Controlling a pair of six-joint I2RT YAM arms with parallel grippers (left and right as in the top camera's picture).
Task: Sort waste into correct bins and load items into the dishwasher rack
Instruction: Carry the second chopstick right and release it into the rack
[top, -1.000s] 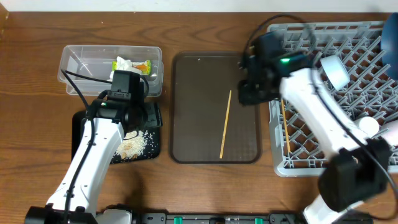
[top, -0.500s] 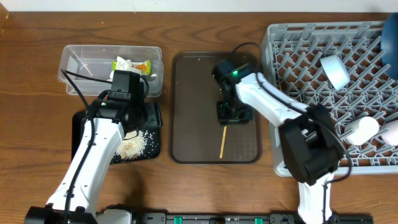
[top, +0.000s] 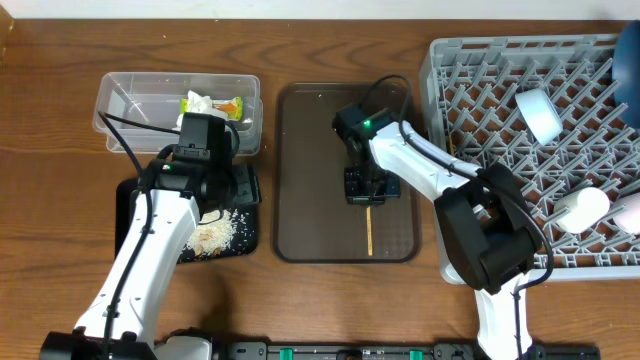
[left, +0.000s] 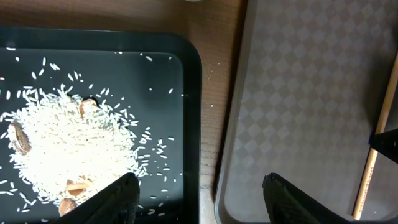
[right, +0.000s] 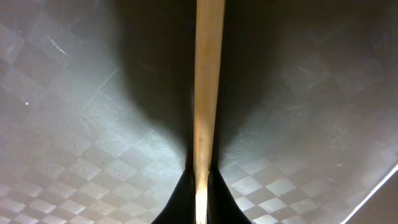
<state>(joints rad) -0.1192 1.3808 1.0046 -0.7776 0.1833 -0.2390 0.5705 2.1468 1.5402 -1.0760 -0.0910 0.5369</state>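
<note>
Serving tray at centre of surface, chopstick on its right half. Rack at 3 o'clock, cups inside. Tub at 10 o'clock holds wrapper. Flat tray at 8 o'clock carries rice.

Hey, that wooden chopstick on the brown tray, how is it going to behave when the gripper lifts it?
Probably stiff and light: the chopstick is a thin, straight wooden stick. A long stretch sticks out past the right gripper, which is shut on it, so that free end may droop or swing on lifting. It looks narrow and smooth, so it could slip or pivot in the grip.
</note>
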